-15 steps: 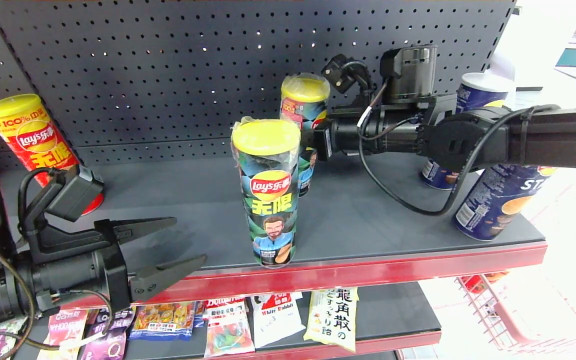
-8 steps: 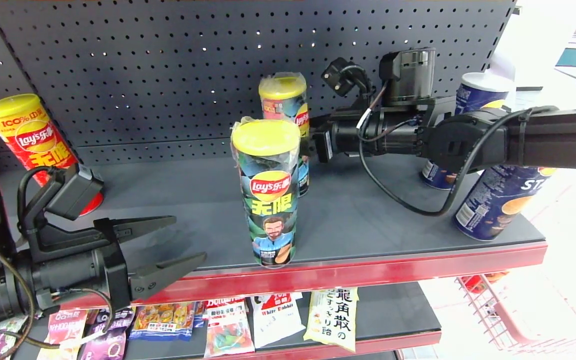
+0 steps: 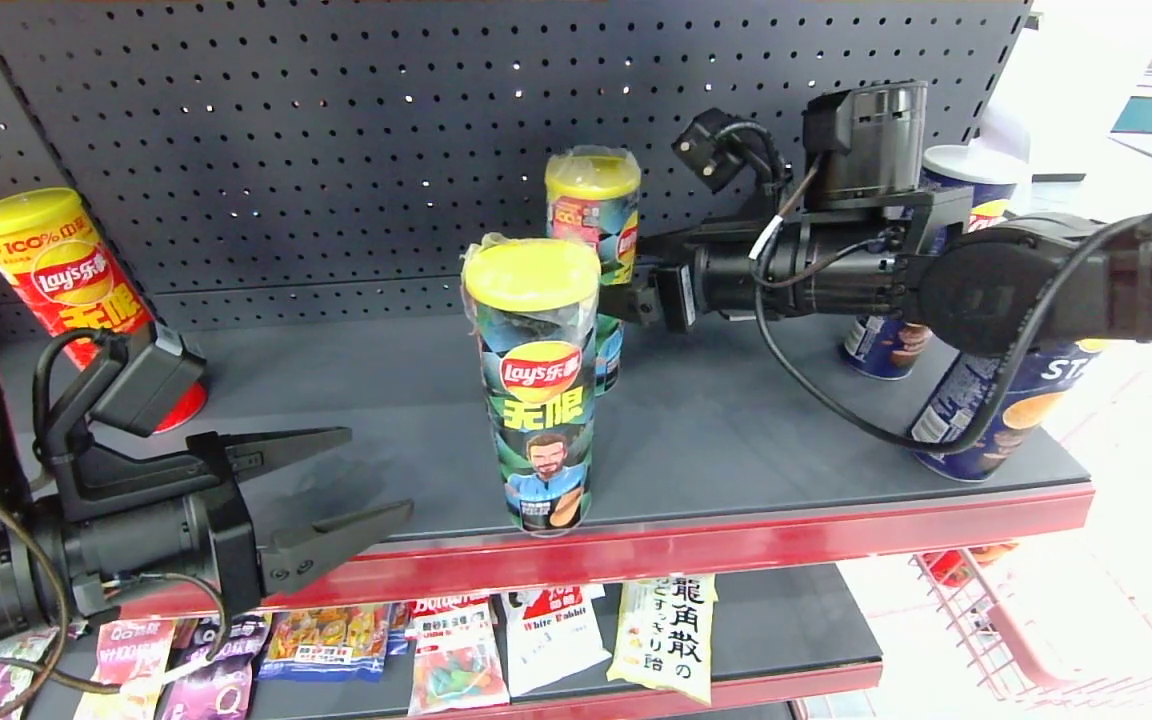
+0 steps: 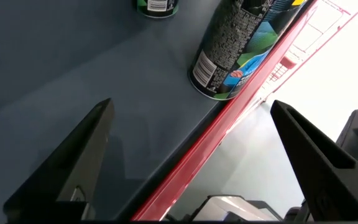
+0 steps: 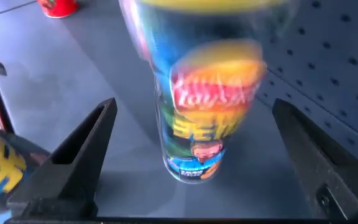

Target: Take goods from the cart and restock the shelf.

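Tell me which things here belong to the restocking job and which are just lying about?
Job: rear green can, right gripper open around it, front green can, shelf, cart.
Lying about: red can, blue cans, snack packets below.

On the shelf [image 3: 736,440] (dark deck, red front lip): front green chip can [image 3: 536,385], yellow lid, plastic-wrapped, upright at the front edge, approx. centre. Rear green chip can [image 3: 593,235], same type, upright just behind it. Red chip can [image 3: 66,280] far L. Front blue chip can [image 3: 976,420] at R corner, rear blue chip can [image 3: 879,348] behind it. Red wire cart [image 3: 996,630] lower R.
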`<state>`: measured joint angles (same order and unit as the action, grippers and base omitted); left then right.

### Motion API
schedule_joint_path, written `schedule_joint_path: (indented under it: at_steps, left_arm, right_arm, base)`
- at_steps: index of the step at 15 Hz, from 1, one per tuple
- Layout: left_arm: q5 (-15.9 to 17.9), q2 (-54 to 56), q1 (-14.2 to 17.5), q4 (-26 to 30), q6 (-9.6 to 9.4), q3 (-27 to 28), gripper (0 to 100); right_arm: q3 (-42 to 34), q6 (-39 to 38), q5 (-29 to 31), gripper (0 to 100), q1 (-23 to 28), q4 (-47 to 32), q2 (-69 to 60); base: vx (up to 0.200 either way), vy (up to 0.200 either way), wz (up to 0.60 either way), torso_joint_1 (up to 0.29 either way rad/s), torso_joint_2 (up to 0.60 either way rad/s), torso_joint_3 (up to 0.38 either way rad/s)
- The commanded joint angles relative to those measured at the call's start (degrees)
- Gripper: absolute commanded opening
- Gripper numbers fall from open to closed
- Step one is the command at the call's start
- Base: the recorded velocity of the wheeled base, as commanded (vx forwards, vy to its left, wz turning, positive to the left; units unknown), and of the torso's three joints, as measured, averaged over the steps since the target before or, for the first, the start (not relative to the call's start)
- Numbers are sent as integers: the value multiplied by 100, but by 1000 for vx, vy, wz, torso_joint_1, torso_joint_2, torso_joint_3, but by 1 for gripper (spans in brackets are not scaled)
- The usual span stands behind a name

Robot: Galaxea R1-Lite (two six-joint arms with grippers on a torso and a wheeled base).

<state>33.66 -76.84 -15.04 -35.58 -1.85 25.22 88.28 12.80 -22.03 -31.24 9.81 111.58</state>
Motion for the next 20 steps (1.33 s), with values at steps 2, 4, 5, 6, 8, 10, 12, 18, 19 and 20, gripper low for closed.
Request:
schedule_joint_path:
  at_steps: [2,4,5,6,8,10,12,18,19,20]
  left_arm:
    - [-8,-51,1,-1,-17,27,100]
    - [-61,-103,1,-1,-43,18,100]
    - [-70,-165,1,-1,-114,35,100]
    - [-70,-200,1,-1,-157,35,100]
    - [-79,-349,1,8,-404,44,100]
    - [-96,-560,-7,-1,-579,123,100]
    - [-140,-807,-7,8,-650,273,100]
    - [-228,-1448,-174,16,-1080,765,100]
    - [-228,-1536,-262,16,-1107,782,100]
    - [-228,-1606,-333,16,-1115,800,100]
  right_arm:
    - [-593,-6,155,100,13,12,-646]
    - [-918,-6,208,100,13,21,-919]
    - [-1156,-14,278,100,13,21,-1103]
    - [-1296,-23,287,100,13,29,-1200]
    - [-1947,-41,278,100,-4,47,-1701]
    - [-2711,-32,234,100,-40,65,-2299]
    - [-3502,-23,111,100,-48,65,-2949]
    - [-4961,-120,-153,100,75,56,-4478]
    - [-5014,-225,-135,100,189,56,-4645]
    - [-5023,-331,-126,100,321,47,-4742]
  base:
    - [0,0,0,0,0,0]
    - [0,0,0,0,0,0]
    - [0,0,0,0,0,0]
    - [0,0,0,0,0,0]
    - [0,0,0,0,0,0]
    - [0,0,0,0,0,0]
    - [0,0,0,0,0,0]
    - [0,0,0,0,0,0]
    - [0,0,0,0,0,0]
    - [0,0,0,0,0,0]
